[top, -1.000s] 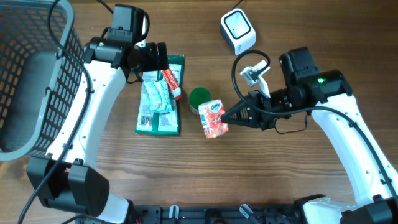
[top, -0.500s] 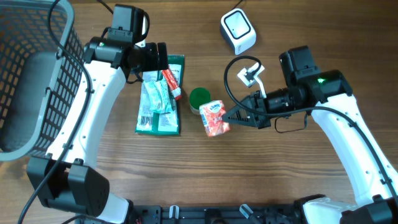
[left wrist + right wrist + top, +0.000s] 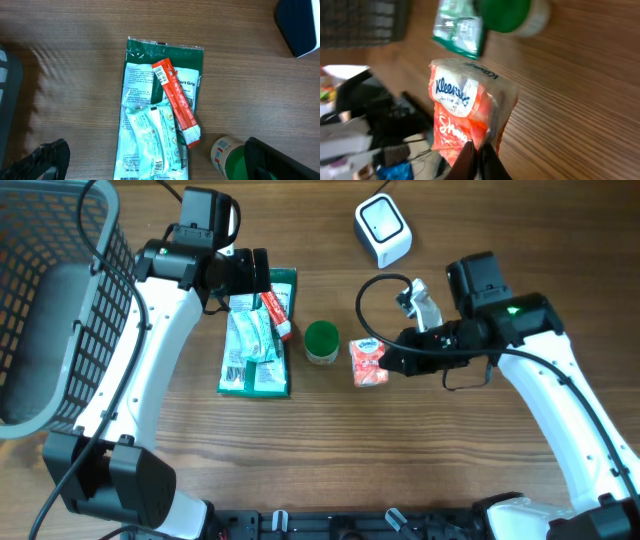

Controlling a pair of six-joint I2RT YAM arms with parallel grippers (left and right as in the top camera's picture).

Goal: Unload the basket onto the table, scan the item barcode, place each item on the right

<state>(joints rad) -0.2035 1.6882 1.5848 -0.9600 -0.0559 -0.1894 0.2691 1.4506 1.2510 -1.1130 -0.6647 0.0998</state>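
Pinches the Kleenex tissue pack (image 3: 368,364) by one edge in the closed right gripper (image 3: 388,363). Sits well short of the barcode scanner (image 3: 384,232), up-table on that arm's side. Holds the left gripper (image 3: 262,275) wide, empty.

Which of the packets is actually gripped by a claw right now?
The orange Kleenex tissue pack, pinched in the shut right claw; the red stick and white sachets lie loose on the green packet, untouched.

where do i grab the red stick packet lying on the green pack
Probably across its narrow width near mid-length, coming straight down from above. The red stick packet lies flat and slanted on top of the green pack, long and thin with both long edges exposed, so turn the jaws to match its slant.
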